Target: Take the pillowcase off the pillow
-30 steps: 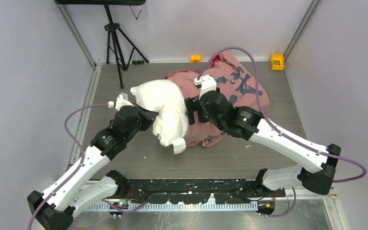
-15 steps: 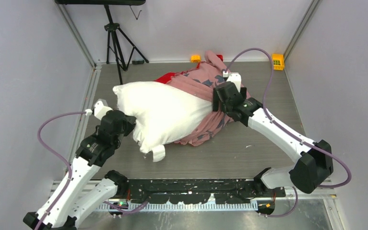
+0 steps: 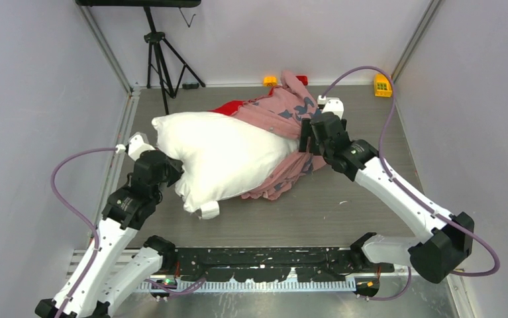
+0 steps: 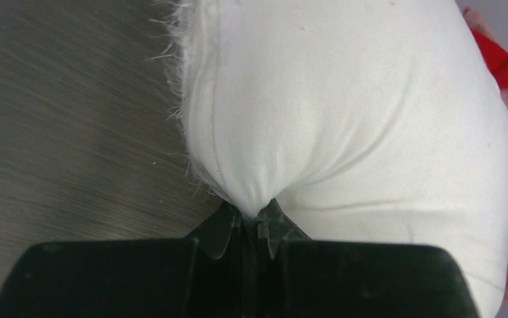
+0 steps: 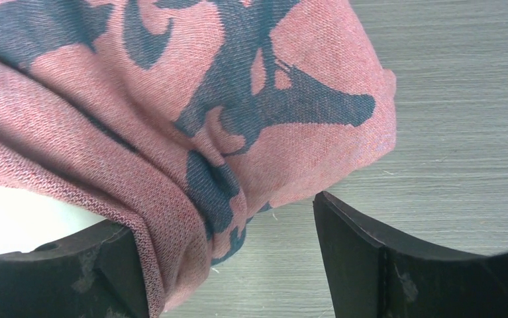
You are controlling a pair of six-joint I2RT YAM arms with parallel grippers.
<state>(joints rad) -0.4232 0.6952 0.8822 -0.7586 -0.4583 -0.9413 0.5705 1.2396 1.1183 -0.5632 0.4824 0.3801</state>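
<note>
Grey wood-grain tabletop [image 3: 370, 199], walled by pale panels, carries the plump plain white rectangular pillow [image 3: 224, 156] across its middle. Bunched over the pillow's far right end is the soft faded-pink fabric pillowcase [image 3: 284, 116] with grey-blue blotches, and a bright red fold shows at the pillow's far edge. Most of the pillow is already bare.

At the middle of the pillow's left end, the left gripper [image 4: 254, 222] is pressed tight on a pinch of white cloth. At the pillow's right end, the right gripper [image 5: 221, 222] stands spread around a gathered ridge of pink fabric. One finger touches the ridge, but nothing is clamped.

To pull well, the right claw should probably close deep on that ridge, catching cloth only. It can then draw away from the pillow while the left anchors the other end against the drag.
</note>
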